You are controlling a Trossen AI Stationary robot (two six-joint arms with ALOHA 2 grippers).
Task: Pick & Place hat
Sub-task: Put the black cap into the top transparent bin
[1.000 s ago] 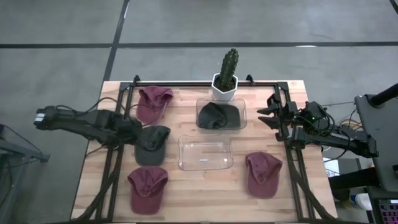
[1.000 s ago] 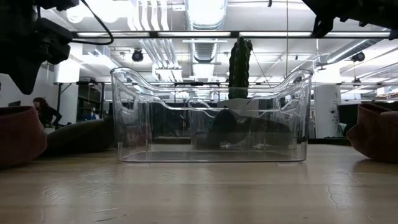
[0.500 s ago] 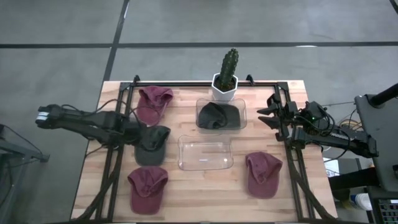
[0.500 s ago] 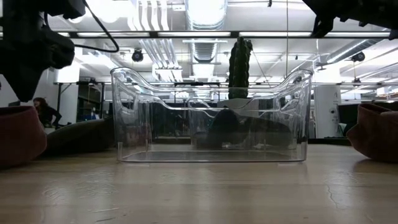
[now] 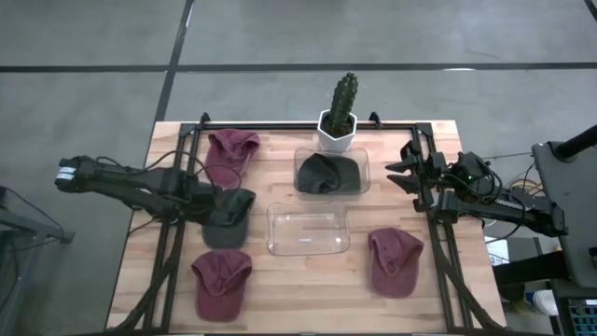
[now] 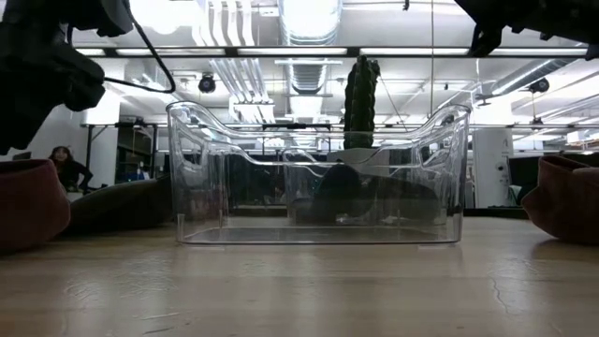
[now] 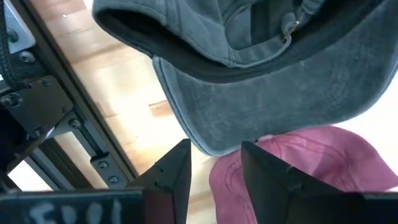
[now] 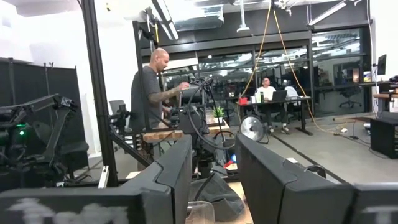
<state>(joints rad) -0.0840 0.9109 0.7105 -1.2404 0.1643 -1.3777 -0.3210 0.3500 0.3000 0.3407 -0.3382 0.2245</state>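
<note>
Left gripper [image 7: 214, 165] over brim of grey hat [image 5: 227, 215] on counter [image 5: 280, 280], fingers parted a little, nothing held. Grey hat left of clear bin [image 5: 308, 230], above maroon hat [image 5: 222, 282]. Right gripper [image 8: 211, 162] parked at right counter edge, fingers apart, empty.

Grey hat [image 5: 227, 217], maroon hats [image 5: 222, 283], green cactus [image 5: 342, 98], white pot [image 5: 337, 136], clear bin [image 5: 308, 230].
</note>
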